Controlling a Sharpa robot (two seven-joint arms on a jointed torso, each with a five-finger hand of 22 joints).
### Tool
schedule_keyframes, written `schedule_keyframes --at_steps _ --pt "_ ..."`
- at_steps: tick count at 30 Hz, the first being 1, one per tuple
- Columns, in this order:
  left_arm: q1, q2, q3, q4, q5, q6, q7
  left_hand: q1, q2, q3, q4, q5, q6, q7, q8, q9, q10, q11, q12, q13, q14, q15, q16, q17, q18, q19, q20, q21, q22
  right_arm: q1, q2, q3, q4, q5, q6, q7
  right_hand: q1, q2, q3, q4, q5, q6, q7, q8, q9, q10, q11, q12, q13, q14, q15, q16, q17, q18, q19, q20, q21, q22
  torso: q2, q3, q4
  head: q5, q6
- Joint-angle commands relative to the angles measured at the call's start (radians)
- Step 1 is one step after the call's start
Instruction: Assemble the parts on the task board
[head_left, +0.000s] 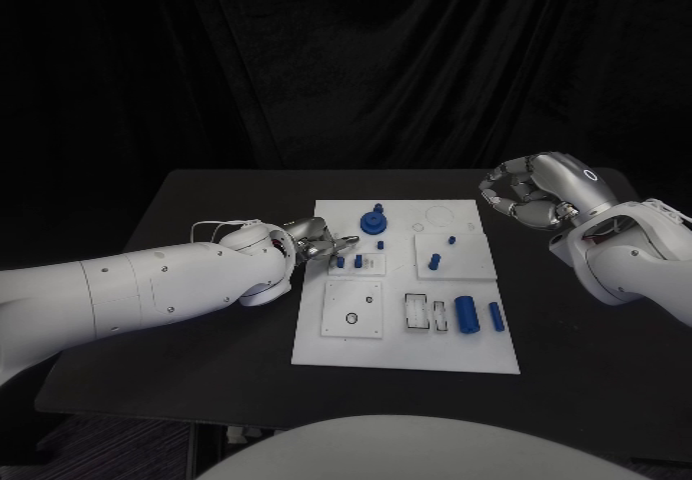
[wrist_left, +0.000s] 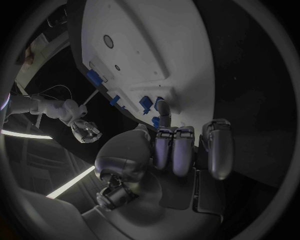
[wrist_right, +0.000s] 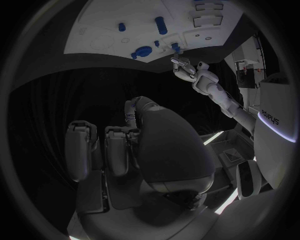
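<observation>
My left hand (head_left: 320, 240), fingers closed and holding nothing, hovers at the task board's (head_left: 335, 345) edge beside small blue parts (head_left: 358, 262); my right hand (head_left: 537, 190) is curled, empty.

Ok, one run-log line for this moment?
left hand: fingers at task board left edge, holding nothing | right hand: curled, raised beside board | parts: on board

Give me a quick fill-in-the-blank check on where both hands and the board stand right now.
1. The task board is coloured ____.
2. The left robot hand sits at the board's ____ edge.
3. The right robot hand holds ____, fingers curled in.
4. The large cylinder lying on the board is coloured ____.

Missing words: white; left; nothing; blue
</observation>
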Motion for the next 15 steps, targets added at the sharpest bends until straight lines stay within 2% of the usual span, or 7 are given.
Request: schedule_keyframes --at_steps 1,8,12,15 --pt "-0.002 0.005 0.001 -0.002 0.005 0.009 0.021 0.000 0.007 -0.006 -0.002 0.007 0.006 -0.001 0.003 0.027 0.104 -0.005 -0.001 0.263 0.104 -0.009 0.003 0.263 -0.005 0.020 -0.007 0.001 0.197 -0.002 -0.001 0.001 0.001 -0.002 -0.010 -0.020 -0.004 0.003 0.005 0.002 0.003 0.009 0.001 0.006 -0.001 0.084 0.003 -0.001 0.241 0.096 0.008 -0.006 0.232 0.008 0.043 0.007 -0.006 0.222 0.000 -0.0002 -0.0010 -0.001 0.000" --pt "-0.003 0.007 0.001 -0.005 0.005 0.018 -0.005 0.008 0.003 -0.010 -0.004 0.012 -0.004 0.001 -0.003 0.024 0.104 -0.006 -0.001 0.263 0.104 -0.010 0.003 0.263 -0.005 0.020 -0.008 0.002 0.198 -0.002 -0.001 0.001 0.002 -0.002 -0.010 -0.020 -0.004 0.003 0.005 0.002 0.003 0.009 0.001 0.006 -0.001 0.084 0.003 -0.001 0.241 0.096 0.008 -0.006 0.232 0.008 0.043 0.007 -0.006 0.222 0.001 -0.0001 -0.0011 -0.001 0.000" --pt "-0.003 0.005 0.001 -0.004 0.005 -0.001 -0.011 0.017 0.002 -0.017 -0.004 0.015 -0.024 0.004 -0.012 0.023 0.104 -0.004 -0.001 0.263 0.104 -0.010 0.003 0.263 -0.006 0.021 -0.009 0.002 0.199 -0.002 -0.003 0.001 0.003 -0.002 -0.011 -0.020 -0.004 0.003 0.005 0.002 0.003 0.009 0.001 0.006 -0.001 0.084 0.003 -0.001 0.241 0.096 0.008 -0.006 0.232 0.008 0.043 0.007 -0.006 0.222 0.001 -0.0002 -0.0003 0.000 0.000" --pt "-0.004 0.002 0.001 -0.001 0.005 -0.036 -0.001 0.047 -0.008 -0.028 -0.005 0.040 -0.047 0.009 -0.018 0.027 0.104 0.000 -0.001 0.263 0.104 -0.007 0.003 0.263 -0.007 0.024 -0.008 0.005 0.202 -0.002 -0.004 0.001 0.003 -0.002 -0.011 -0.019 -0.004 0.003 0.005 0.002 0.003 0.009 0.001 0.006 -0.001 0.084 0.003 -0.001 0.241 0.096 0.008 -0.006 0.232 0.008 0.043 0.007 -0.006 0.222 0.001 -0.0001 -0.0001 -0.001 0.000"
